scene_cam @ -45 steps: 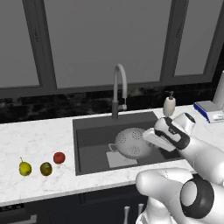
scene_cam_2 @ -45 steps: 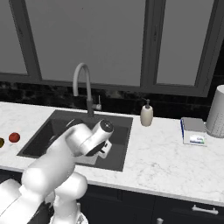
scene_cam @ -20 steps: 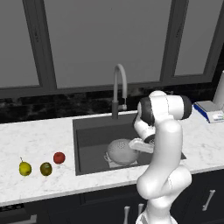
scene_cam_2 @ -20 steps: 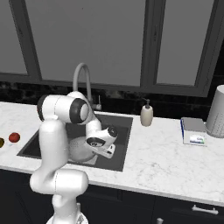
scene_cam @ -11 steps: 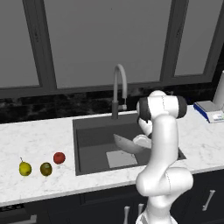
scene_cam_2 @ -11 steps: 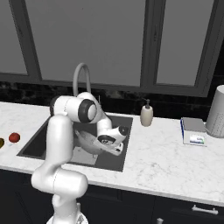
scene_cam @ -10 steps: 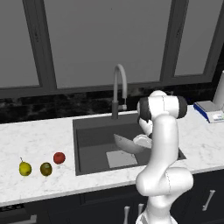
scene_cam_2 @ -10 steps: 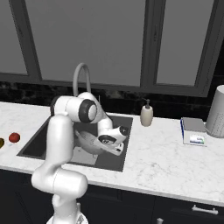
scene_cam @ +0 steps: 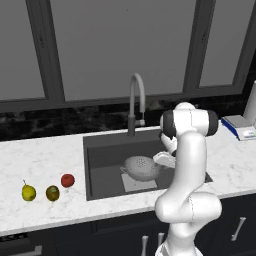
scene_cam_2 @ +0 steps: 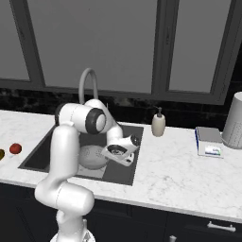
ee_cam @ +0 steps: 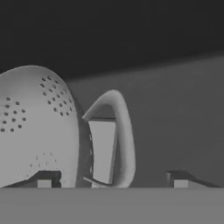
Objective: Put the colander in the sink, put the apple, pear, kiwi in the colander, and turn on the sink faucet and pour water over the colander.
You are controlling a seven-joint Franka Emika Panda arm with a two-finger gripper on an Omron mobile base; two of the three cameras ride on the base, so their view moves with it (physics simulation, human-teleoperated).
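Note:
The silver colander [scene_cam: 141, 167] lies in the dark sink [scene_cam: 105, 155], over the light plate, with its dotted outside turned up. My gripper [scene_cam: 162, 160] hangs low in the basin at the colander's right side. In the hand view my gripper [ee_cam: 113, 183] is open, its fingertips [ee_cam: 43, 183] wide apart. The colander's loop handle [ee_cam: 117, 135] stands between them, touching neither. The pear [scene_cam: 28, 192], kiwi [scene_cam: 52, 193] and apple [scene_cam: 67, 180] sit in a row on the counter left of the sink. The sink faucet [scene_cam: 136, 102] arches over the back rim, with no water in sight.
A beige soap dispenser [scene_cam_2: 158, 124] stands right of the sink. A blue and white box [scene_cam_2: 208, 142] and a grey canister [scene_cam_2: 234, 120] stand on the right counter. My white arm rises in front of the sink's right half. Dark windows back the counter.
My jaws have opened off the colander's handle. The colander has come down and now rests on the sink's floor. The fruits have not moved.

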